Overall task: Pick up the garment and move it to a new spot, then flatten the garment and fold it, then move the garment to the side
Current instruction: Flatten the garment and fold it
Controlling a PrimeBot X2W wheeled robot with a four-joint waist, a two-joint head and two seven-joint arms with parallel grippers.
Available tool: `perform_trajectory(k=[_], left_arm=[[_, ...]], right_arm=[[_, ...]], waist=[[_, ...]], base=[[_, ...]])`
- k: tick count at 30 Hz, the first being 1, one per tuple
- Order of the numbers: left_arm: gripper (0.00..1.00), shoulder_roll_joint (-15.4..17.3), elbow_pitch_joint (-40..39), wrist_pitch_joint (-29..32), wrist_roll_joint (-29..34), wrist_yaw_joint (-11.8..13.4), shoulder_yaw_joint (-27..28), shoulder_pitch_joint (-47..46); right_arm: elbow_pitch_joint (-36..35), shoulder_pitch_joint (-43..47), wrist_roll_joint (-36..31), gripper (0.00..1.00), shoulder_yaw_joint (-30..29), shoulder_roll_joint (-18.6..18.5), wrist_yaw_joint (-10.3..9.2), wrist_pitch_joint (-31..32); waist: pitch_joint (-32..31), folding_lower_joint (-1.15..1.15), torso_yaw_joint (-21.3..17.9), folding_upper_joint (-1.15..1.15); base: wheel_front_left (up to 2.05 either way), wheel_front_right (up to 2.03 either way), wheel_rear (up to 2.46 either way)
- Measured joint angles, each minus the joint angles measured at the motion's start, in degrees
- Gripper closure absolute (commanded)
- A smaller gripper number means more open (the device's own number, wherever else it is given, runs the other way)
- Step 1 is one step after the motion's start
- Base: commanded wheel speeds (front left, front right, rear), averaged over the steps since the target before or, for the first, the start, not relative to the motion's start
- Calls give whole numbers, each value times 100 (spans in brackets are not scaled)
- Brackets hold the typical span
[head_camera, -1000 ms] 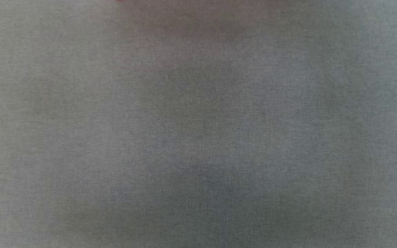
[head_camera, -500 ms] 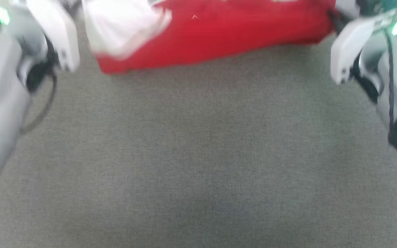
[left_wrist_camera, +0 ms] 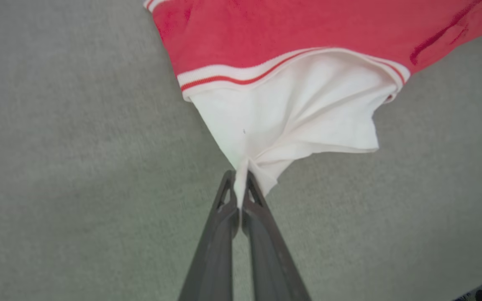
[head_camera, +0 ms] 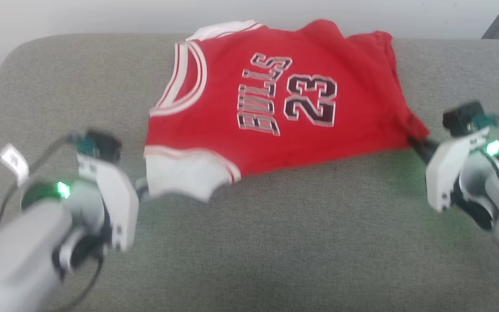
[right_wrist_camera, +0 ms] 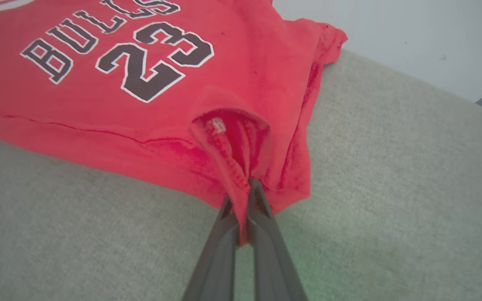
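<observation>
Head view: the garment lies print-up at 12 o'clock on the grey cushioned surface, close to its far edge. The collar points to 10 o'clock and the hem to 3 o'clock. The lettering and number read sideways.

Left jaws: pressed together, pinching the tip of the white sleeve. The cloth draws into a taut cone toward them. In the head view this grip sits at 8 o'clock of the shirt.

Right jaws: pressed together on the near hem corner, red cloth gathered into a ridge between them. This grip is at 4 o'clock of the shirt.

Progress, as I judge it:
- Pick-up: done, since both near corners are held.
- New spot: cannot tell whether this is the final place.
- Flattening: partly there. The chest panel is mostly smooth. The far hem at 1 o'clock is rumpled, and the cloth puckers at both pinched corners.
- Fold: not yet begun; no layer is doubled over.
- Move to the side: not yet done.

Roughly the first third looks covered.
</observation>
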Motion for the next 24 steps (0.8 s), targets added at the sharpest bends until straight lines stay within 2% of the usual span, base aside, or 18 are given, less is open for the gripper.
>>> perform_trajectory(k=[5, 10, 12, 18, 24], left_arm=[[100, 564, -1419, 243, -221, 788, -76, 940], [100, 1016, -2464, 371, -417, 1413, -146, 1698], [100, 1063, -2588, 386, -441, 1483, -170, 1795], [100, 1328, -3099, 559, -611, 1767, -332, 2256], [100, 1488, -3411, 671, -658, 1939, -389, 2436]], right_arm=[[-831, 744, 240, 100, -48, -457, 0, 411], [-1796, 1631, 516, 100, -269, -945, 0, 935], [-1956, 1762, 545, 100, -324, -1022, -1, 1000], [-3008, 2775, 751, 100, -725, -1414, -1, 1579], [-3511, 3454, 739, 100, -1240, -1469, -1, 1820]], waist=[[-26, 0, 16, 0], [-18, 0, 19, 0], [-13, 0, 18, 0], [-8, 0, -8, 0], [-45, 0, -87, 0]], base=[[0, 0, 0], [0, 0, 0], [0, 0, 0], [0, 0, 0], [0, 0, 0]])
